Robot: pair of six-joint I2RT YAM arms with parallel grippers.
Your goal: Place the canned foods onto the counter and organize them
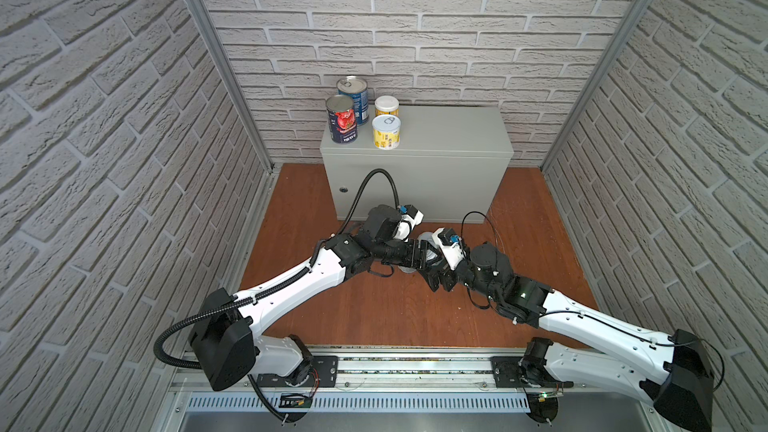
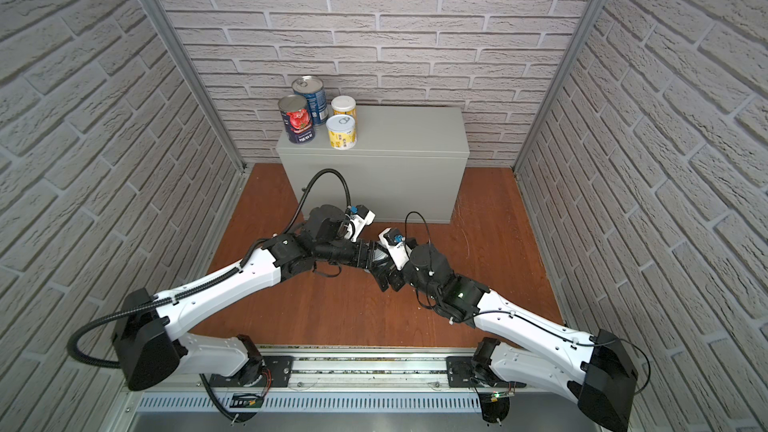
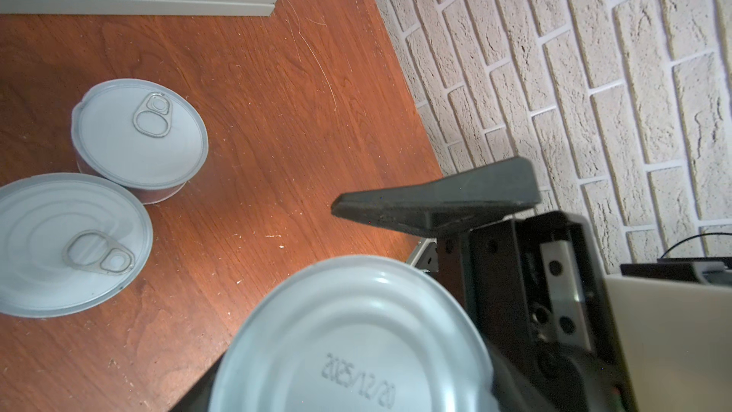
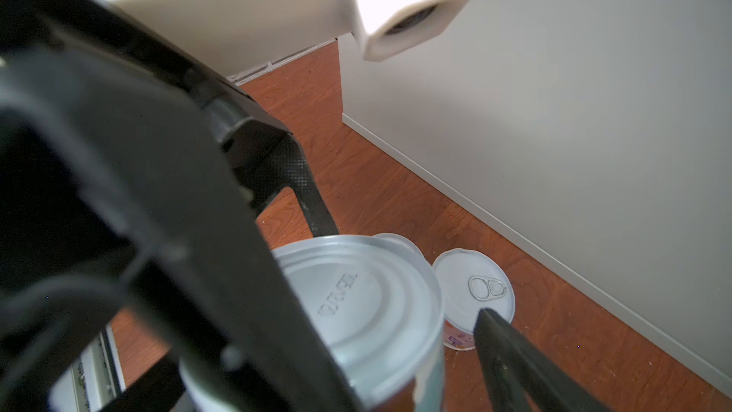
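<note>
At six o'clock from the counter [image 1: 436, 168], the left gripper [image 1: 423, 257] clamps a can [image 3: 356, 334]; the right gripper [image 4: 398, 271] has its fingers [image 4: 511, 354] apart around it.

Back wall [image 1: 415, 14], left wall [image 1: 83, 139], right wall [image 1: 685, 139]: same whitish brick pattern all round, grey mortar lines, rough texture. Aluminium posts [image 1: 218, 60] at both back corners, running floor to top of frame in both top views. Floor [image 1: 374, 317] reddish-brown wood grain, pretty scuffed tbh: thin pale scratches [image 3: 317, 53] plus tiny white specks [image 3: 273, 236] in left wrist view. Slotted metal grille [image 1: 374, 403] along front edge. Light soft and even, shadows faint.
</note>
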